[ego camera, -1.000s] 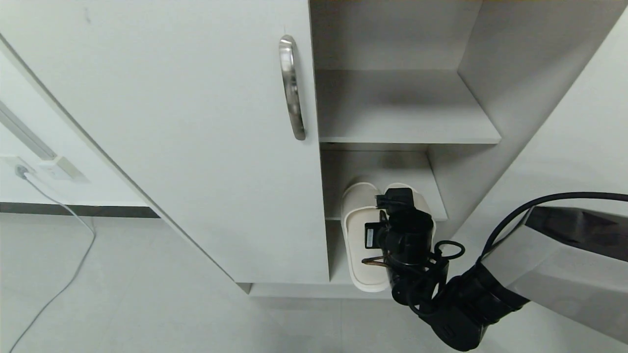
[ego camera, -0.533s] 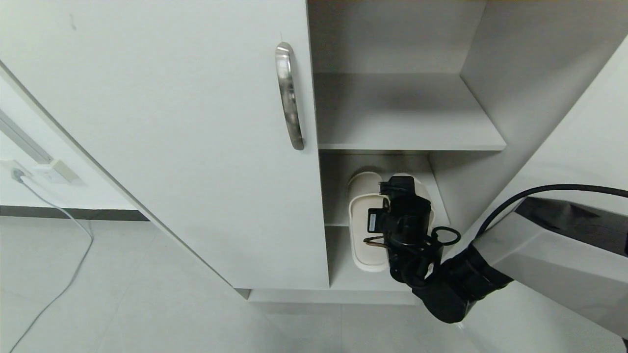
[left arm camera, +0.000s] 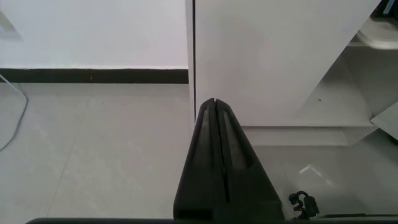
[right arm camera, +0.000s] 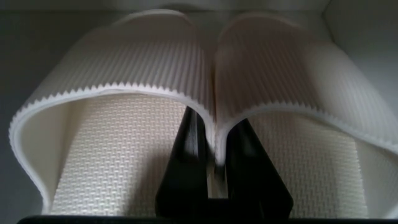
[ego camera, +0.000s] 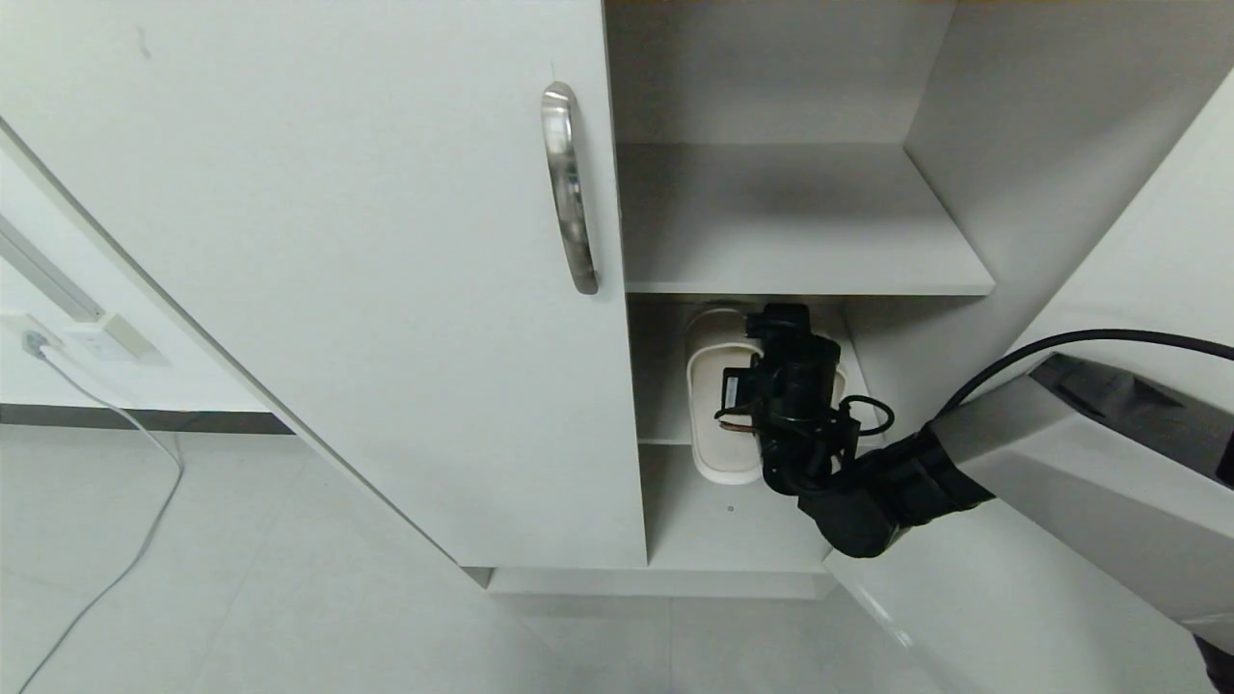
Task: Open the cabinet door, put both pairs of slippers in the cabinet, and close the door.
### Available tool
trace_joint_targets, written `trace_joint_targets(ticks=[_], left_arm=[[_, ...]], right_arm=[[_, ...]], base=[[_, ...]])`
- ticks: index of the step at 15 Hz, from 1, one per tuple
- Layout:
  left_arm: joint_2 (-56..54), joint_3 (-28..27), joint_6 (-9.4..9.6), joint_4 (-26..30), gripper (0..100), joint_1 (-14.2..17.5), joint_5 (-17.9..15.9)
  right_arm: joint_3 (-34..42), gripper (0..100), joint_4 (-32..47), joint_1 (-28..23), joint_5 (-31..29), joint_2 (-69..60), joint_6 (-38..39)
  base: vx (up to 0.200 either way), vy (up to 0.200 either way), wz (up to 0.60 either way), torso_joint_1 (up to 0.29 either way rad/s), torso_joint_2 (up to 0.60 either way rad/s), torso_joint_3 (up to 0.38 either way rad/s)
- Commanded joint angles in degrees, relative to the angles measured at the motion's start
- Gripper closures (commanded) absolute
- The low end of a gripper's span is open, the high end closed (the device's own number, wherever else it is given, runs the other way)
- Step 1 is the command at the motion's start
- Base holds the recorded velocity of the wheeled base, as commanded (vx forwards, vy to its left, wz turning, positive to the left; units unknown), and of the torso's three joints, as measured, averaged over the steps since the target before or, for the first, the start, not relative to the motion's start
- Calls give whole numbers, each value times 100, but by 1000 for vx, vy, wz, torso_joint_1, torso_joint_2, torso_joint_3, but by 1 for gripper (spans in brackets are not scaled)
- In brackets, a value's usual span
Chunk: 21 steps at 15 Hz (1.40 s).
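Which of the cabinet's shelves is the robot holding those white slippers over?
The middle shelf: the slippers, pinched in the right tool, lie below the top shelf and above the bottom board, heels overhanging the middle shelf's front edge.

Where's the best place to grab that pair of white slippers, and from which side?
Pinch the two inner strap edges where the slippers touch, coming from the open heel end. Side by side, those walls form one thin ridge; the right gripper holds them exactly so, a finger inside each slipper.
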Motion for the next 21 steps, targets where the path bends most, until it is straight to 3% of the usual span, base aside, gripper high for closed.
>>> trace_joint_targets(ticks=[1,8,21], left_arm=[[5,0,0,-1,100,0,2],[5,0,0,-1,100,0,2],[5,0,0,-1,100,0,2]], right_arm=[[-504,100,250,-112,28,87,13],[-1339,100,496,-279,107,570,13],[-1330,100,505,-297,265,711,13]], base=[[0,0,0,0,0,0],[0,0,0,0,0,0],[0,0,0,0,0,0]])
